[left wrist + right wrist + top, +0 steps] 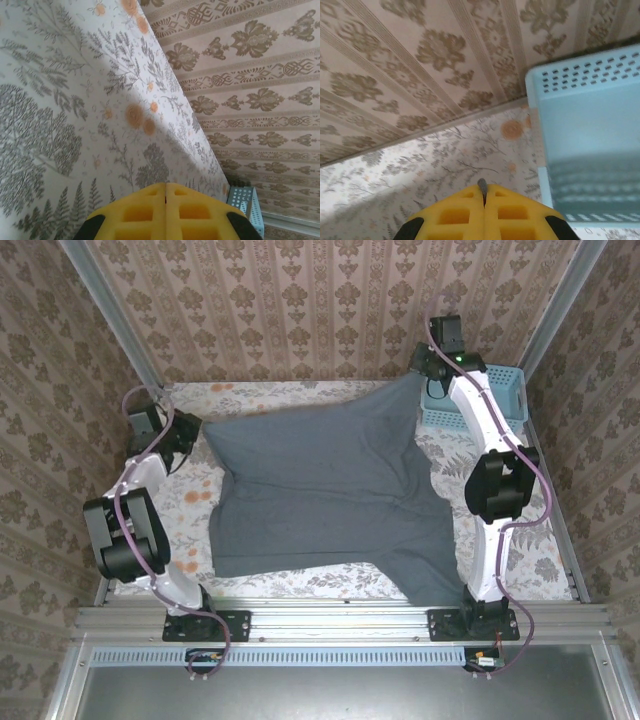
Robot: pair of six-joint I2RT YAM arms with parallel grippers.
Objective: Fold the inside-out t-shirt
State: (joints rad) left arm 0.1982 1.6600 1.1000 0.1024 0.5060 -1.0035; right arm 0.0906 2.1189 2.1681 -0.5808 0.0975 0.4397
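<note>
Left hand, at the far left of the worktop: you see it raised above it, beside the upper left corner of the inside-out t-shirt. In the left wrist view its yellow pads are pressed flat together, the hand clenched, and you cannot tell whether any cloth is caught in the seam between them. Right hand, at the far right corner: it meets the upper right point of the dark grey garment, just beside the light blue perforated basket. In the right wrist view you find this hand clenched too, with a thin grey sliver of the t-shirt standing up between its pads, so it is grasping the fabric. The garment itself lies spread over the middle of the floral worktop, between the two arms, its far edge running from one hand to the other and its near edge close to the arm bases. The basket stands against the patterned wallpaper, and its corner shows in the left wrist view.
</note>
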